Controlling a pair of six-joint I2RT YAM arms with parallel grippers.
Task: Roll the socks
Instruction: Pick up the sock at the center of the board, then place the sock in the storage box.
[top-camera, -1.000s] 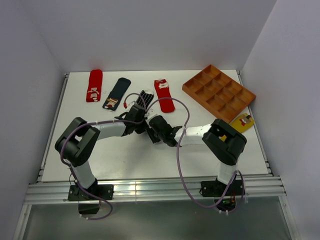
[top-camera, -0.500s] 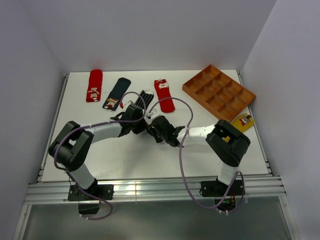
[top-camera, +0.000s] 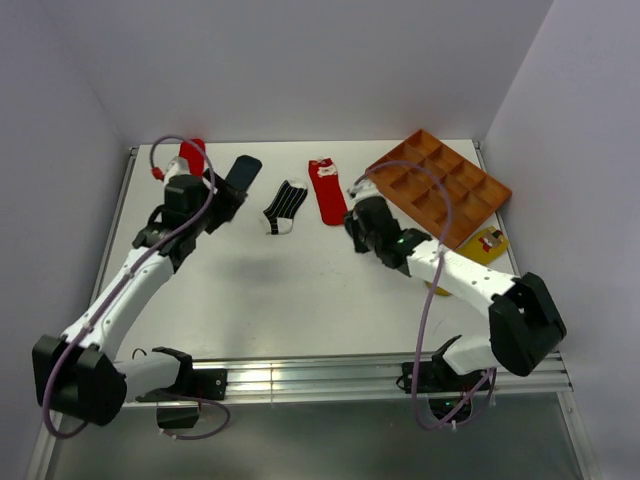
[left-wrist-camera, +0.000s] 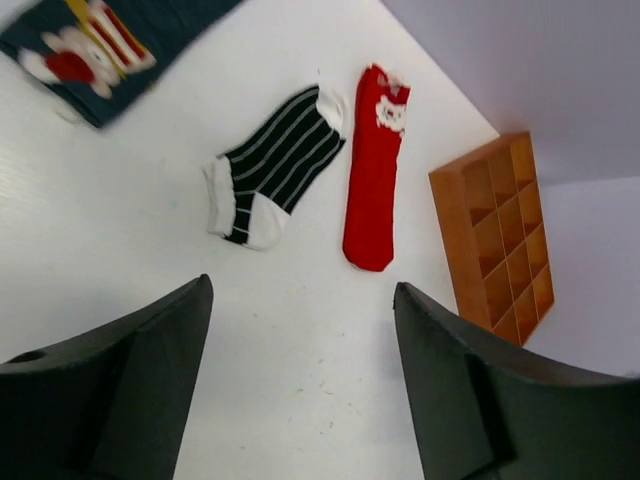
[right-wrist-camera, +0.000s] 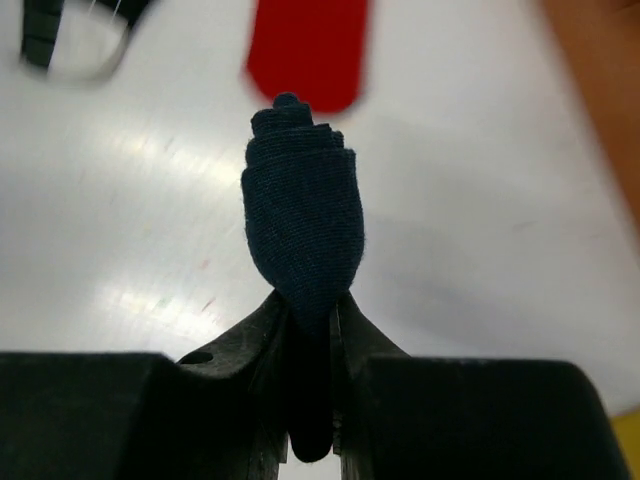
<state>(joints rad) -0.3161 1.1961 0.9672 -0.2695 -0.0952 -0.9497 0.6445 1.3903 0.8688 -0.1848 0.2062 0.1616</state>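
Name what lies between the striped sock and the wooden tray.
The red sock with a white mark, clearest in the left wrist view; overhead, the right gripper hovers there.

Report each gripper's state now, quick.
Left gripper: open, holding nothing.
Right gripper: shut on the rolled navy sock.

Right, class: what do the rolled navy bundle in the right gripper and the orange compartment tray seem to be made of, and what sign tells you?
The rolled navy sock: soft knitted fabric, matt; fine ribbing shows and it narrows where the right gripper pinches it. The compartment tray: rigid, smooth, orange-brown with thin straight dividers; plastic or finished wood, the look leaves it open.
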